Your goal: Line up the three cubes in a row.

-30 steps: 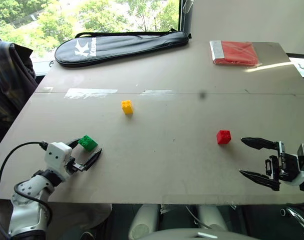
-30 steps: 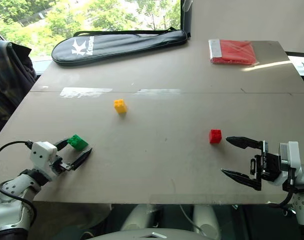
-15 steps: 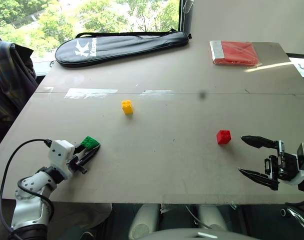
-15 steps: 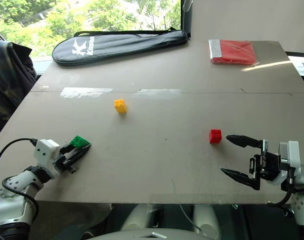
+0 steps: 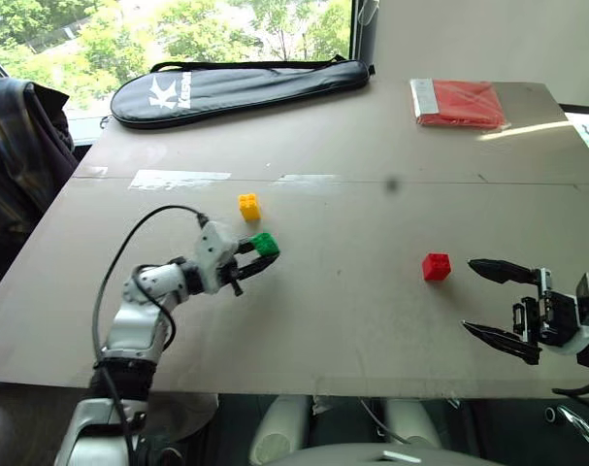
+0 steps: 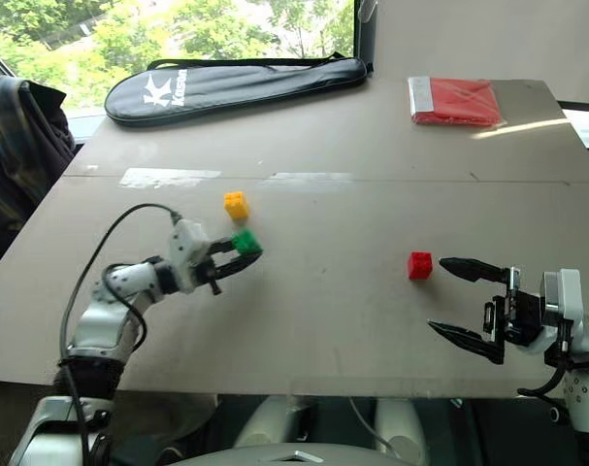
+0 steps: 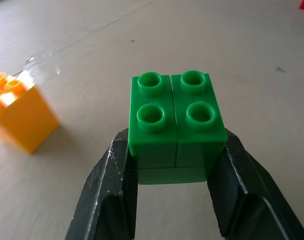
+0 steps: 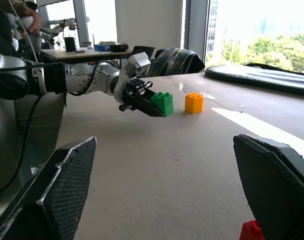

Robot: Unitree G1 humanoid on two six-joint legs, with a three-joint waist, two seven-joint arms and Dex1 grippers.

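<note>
Left tool (image 5: 260, 254) clamped on green cube (image 5: 265, 244), right tool (image 5: 492, 300) wide apart

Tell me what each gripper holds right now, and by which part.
Left gripper clamps the green cube by two opposite side faces, studs up. Right gripper is open, holding nothing.

In the right wrist view the red cube (image 8: 256, 231) is cut off by the frame's edge beside one of the right gripper's (image 8: 164, 192) fingers. The left gripper's (image 7: 176, 170) fingers cover the green cube's (image 7: 176, 117) flanks, and the yellow cube (image 7: 19, 112) beside it is cropped, perhaps by half
</note>
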